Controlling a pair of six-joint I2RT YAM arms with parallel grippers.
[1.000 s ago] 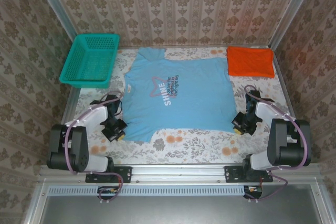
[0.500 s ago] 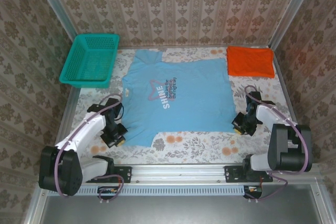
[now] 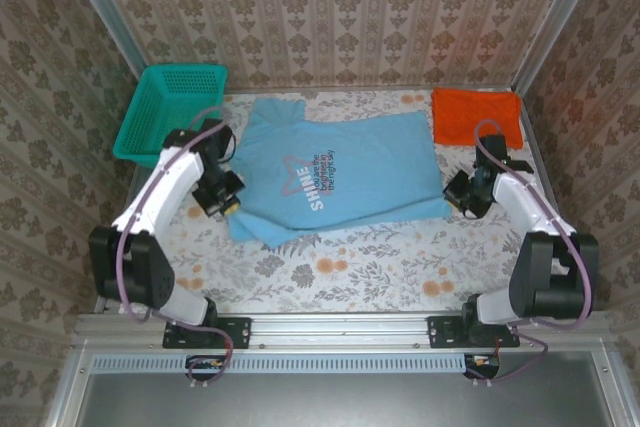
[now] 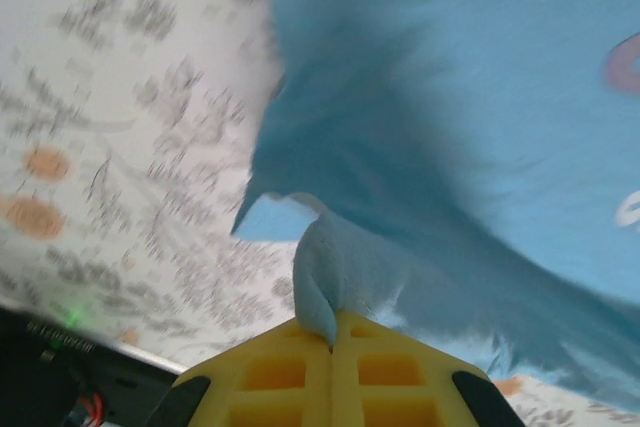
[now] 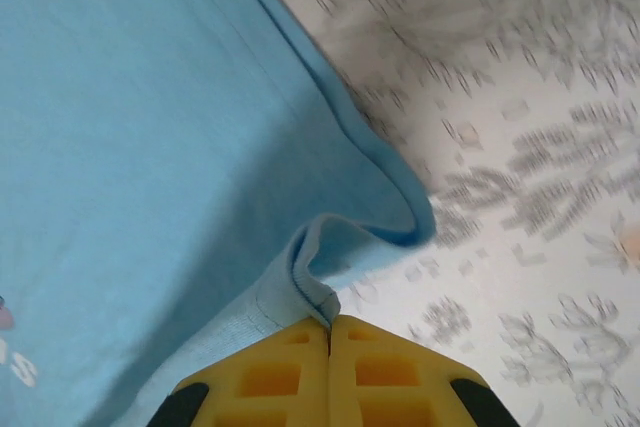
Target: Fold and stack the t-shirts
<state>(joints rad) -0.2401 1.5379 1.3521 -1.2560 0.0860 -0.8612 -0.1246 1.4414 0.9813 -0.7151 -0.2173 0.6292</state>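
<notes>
Floral tablecloth [image 3: 380, 267] under the blue shirt [image 3: 340, 172] — left gripper [image 4: 331, 335] pinches its sleeve and right gripper [image 5: 330, 325] its hem.

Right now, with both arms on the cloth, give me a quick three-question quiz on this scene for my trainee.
1. Which far corner of the table holds the teal basket?
2. True or false: the orange t-shirt lies inside the basket.
3. What is the left gripper shut on? A. an edge of the blue t-shirt; B. the basket's rim; C. nothing.

Key: 1. The far left corner. 2. False: it lies on the table at the far right. 3. A; the right gripper pinches the same shirt's other side.
</notes>
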